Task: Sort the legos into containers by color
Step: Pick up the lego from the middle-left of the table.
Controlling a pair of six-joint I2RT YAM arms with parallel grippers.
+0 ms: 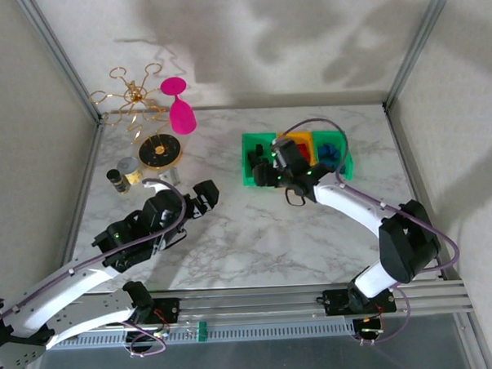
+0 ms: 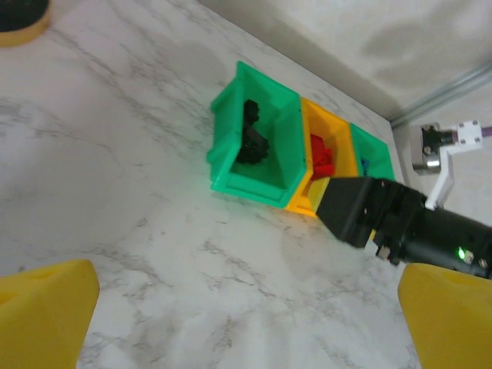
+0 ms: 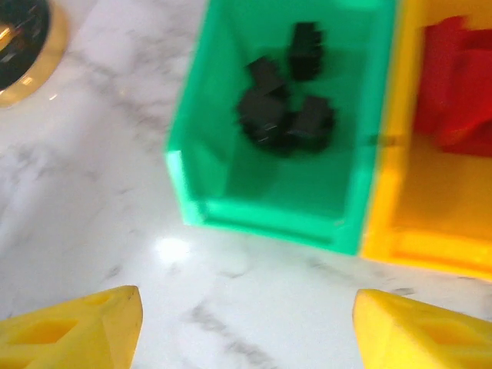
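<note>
Three containers stand in a row at the back right. The left green bin (image 1: 249,160) (image 3: 261,215) (image 2: 223,150) holds black legos (image 3: 280,115) (image 2: 250,134). The orange-yellow bin (image 1: 304,139) (image 3: 430,246) (image 2: 301,198) holds red legos (image 3: 461,88) (image 2: 323,154). The right green bin (image 1: 345,162) holds blue legos (image 1: 328,152). My right gripper (image 1: 266,174) (image 3: 246,330) hovers at the near edge of the left green bin, open, nothing between its yellow pads. My left gripper (image 1: 207,194) (image 2: 246,323) is open over bare marble to the left of the bins, its pads apart and holding nothing.
At the back left stand a gold wire rack (image 1: 132,95), a pink glass (image 1: 180,110), a black-and-gold disc stand (image 1: 159,150) and two small jars (image 1: 121,175). Metal frame posts and white walls close in the table's sides.
</note>
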